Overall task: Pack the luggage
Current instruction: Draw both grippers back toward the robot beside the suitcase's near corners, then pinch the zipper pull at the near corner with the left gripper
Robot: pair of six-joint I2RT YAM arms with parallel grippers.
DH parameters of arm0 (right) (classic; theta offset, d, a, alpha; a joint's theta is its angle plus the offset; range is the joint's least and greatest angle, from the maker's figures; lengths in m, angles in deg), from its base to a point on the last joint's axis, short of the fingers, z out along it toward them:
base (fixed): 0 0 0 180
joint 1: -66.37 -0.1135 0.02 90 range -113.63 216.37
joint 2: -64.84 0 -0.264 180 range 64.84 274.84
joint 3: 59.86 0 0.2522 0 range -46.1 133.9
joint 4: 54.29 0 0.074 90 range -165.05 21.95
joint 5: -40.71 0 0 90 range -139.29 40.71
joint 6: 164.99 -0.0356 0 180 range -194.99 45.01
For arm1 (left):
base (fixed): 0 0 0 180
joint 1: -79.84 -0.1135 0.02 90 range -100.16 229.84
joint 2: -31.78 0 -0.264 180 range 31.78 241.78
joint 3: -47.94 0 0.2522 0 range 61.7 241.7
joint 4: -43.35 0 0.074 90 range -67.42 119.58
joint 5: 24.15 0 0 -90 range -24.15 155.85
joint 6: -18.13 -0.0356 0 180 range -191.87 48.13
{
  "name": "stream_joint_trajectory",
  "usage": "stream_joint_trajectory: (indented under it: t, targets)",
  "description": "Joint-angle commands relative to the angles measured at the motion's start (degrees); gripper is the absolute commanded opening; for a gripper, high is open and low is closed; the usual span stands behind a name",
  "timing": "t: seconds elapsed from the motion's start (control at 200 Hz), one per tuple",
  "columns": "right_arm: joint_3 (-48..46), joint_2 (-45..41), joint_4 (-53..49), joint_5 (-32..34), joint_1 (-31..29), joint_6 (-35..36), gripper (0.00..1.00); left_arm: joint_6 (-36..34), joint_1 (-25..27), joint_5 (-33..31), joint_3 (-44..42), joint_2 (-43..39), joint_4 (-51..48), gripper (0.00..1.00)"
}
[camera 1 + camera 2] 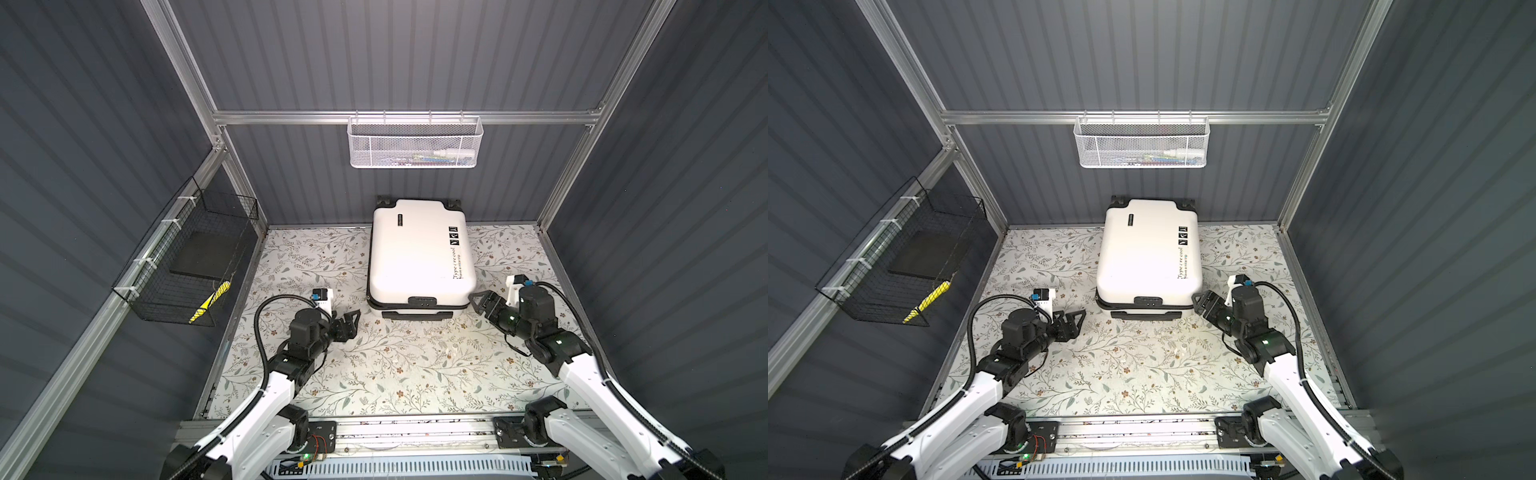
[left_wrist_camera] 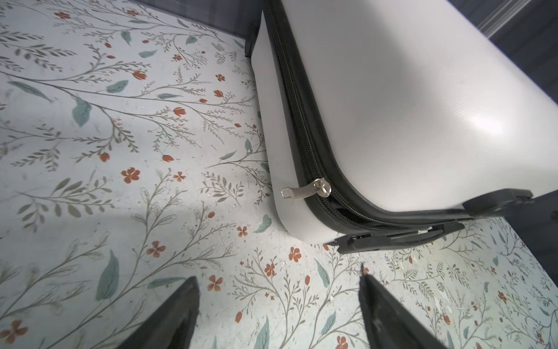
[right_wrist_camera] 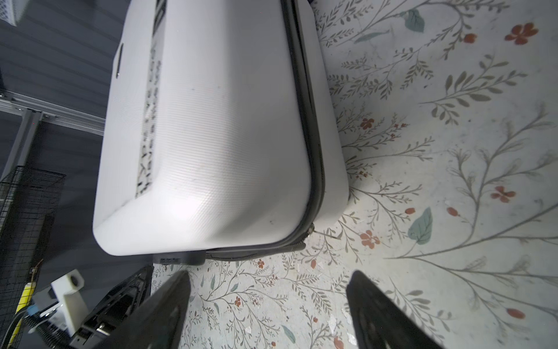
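Observation:
The luggage [image 1: 419, 253] [image 1: 1148, 253] is a white hard-shell suitcase lying flat with its lid down at the back centre of the floral table. Its black handle [image 1: 417, 314] faces me. In the left wrist view a silver zipper pull [image 2: 305, 192] hangs at the near corner of the luggage [image 2: 407, 105]. My left gripper [image 1: 353, 318] [image 1: 1079, 316] [image 2: 277, 275] is open and empty, just left of the luggage's front corner. Open and empty too, my right gripper [image 1: 476, 301] [image 1: 1198, 301] [image 3: 270, 273] sits close to the front right corner of the luggage [image 3: 211, 136] without touching it.
A white mesh basket [image 1: 413, 141] with small items hangs on the back rail above the luggage. A black wire basket [image 1: 187, 266] on the left wall holds a dark flat pad and a yellow item [image 1: 210, 305]. Floral table surface [image 1: 415, 365] lies between the arms.

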Motion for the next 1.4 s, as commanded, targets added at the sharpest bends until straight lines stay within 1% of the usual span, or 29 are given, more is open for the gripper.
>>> stream_joint_trajectory:
  t: [0.0, 0.185, 0.24, 0.255, 0.315, 0.355, 0.5, 0.565, 0.72, 0.815, 0.875, 0.885, 0.905, 1.141, 1.396]
  targets:
    - [2.87, -2.44, -4.77, -0.89, 1.76, 2.19, 0.84, -7.83, 0.27, 3.68, 0.91, 4.75, 7.76, 0.86]
    - [6.13, -3.24, -8.09, -3.30, 3.85, 4.56, 0.84, -17.46, 0.06, 7.63, 4.00, 11.02, 9.52, 0.87]
    - [6.60, -3.15, -8.43, -3.89, 4.27, 5.00, 0.84, -19.08, -1.24, 11.26, 4.86, 12.51, 10.52, 0.87]
    - [6.71, -3.15, -8.53, -3.96, 4.36, 5.10, 0.84, -19.36, -1.50, 13.27, 5.06, 12.96, 10.80, 0.87]
    - [7.07, -3.15, -8.73, -4.28, 4.68, 5.45, 0.84, -20.51, -2.91, 15.64, 6.09, 14.51, 10.98, 0.87]
    - [7.25, -3.15, -8.82, -4.57, 4.97, 5.61, 0.85, -21.16, -4.38, 18.37, 7.35, 15.57, 10.47, 0.87]
    - [8.07, -2.72, -8.83, -5.66, 6.28, 6.13, 0.85, -24.48, -9.56, 26.72, 10.83, 19.36, 7.66, 0.86]
    - [8.68, -2.37, -8.83, -6.28, 6.87, 6.41, 0.85, -26.74, -11.11, 29.97, 12.47, 21.03, 5.70, 0.86]
    - [10.25, -1.23, -8.83, -7.26, 8.06, 7.07, 0.85, -32.82, -11.64, 37.79, 17.64, 26.40, -1.20, 0.83]
    - [11.14, -0.31, -8.73, -7.32, 8.84, 7.58, 0.85, -35.45, -11.85, 41.43, 20.13, 29.28, -4.50, 0.82]
    - [11.66, 0.47, -8.50, -7.27, 9.34, 7.79, 0.85, -35.93, -11.94, 42.71, 21.17, 30.60, -4.68, 0.82]
    - [11.71, 0.57, -8.44, -8.91, 9.38, 7.85, 0.85, -36.08, -12.01, 42.84, 21.36, 30.83, -4.80, 0.82]
    - [11.88, 0.86, -8.31, -9.54, 9.52, 7.94, 0.85, -36.25, -12.11, 43.14, 21.65, 31.21, -4.86, 0.82]
    - [12.70, 3.39, -6.72, -10.64, 10.46, 7.93, 0.85, -39.34, -12.56, 47.44, 26.17, 35.73, -8.93, 0.80]
    - [11.99, 3.98, -5.42, -11.37, 10.89, 7.08, 0.85, -41.52, -12.56, 46.68, 29.00, 38.19, -11.95, 0.80]
